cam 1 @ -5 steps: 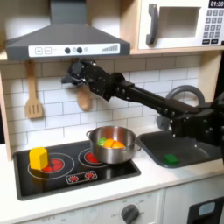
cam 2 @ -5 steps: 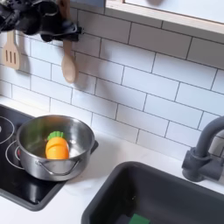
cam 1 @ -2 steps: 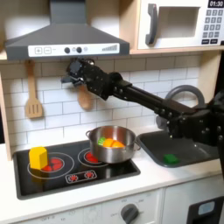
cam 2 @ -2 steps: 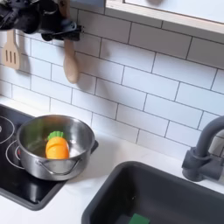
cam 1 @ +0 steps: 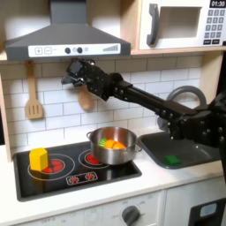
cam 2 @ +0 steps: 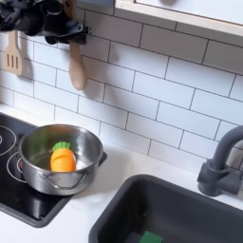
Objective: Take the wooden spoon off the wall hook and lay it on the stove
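Note:
The light-brown wooden spoon [cam 1: 85, 98] [cam 2: 76, 69] hangs bowl-down against the white tiled wall, above and behind the pot. My gripper [cam 1: 73, 72] [cam 2: 49, 21] is at the top of the spoon's handle just under the range hood, and its black fingers appear shut on the handle. The fingertips are dark and hard to separate in both exterior views. The black stove [cam 1: 62, 174] [cam 2: 27, 205] with red burner rings lies below, on the counter.
A steel pot [cam 1: 114, 146] [cam 2: 60, 158] holding orange toy food sits on one burner, a yellow piece [cam 1: 39, 159] on the other. A slotted wooden spatula [cam 1: 33, 94] [cam 2: 12, 53] hangs on the wall. The sink [cam 1: 177, 149] [cam 2: 176, 214] and faucet [cam 2: 224, 159] are beside the stove.
Almost nothing differs: my gripper has stayed at the spoon's handle with only a tiny shift, and the spoon still hangs at the wall.

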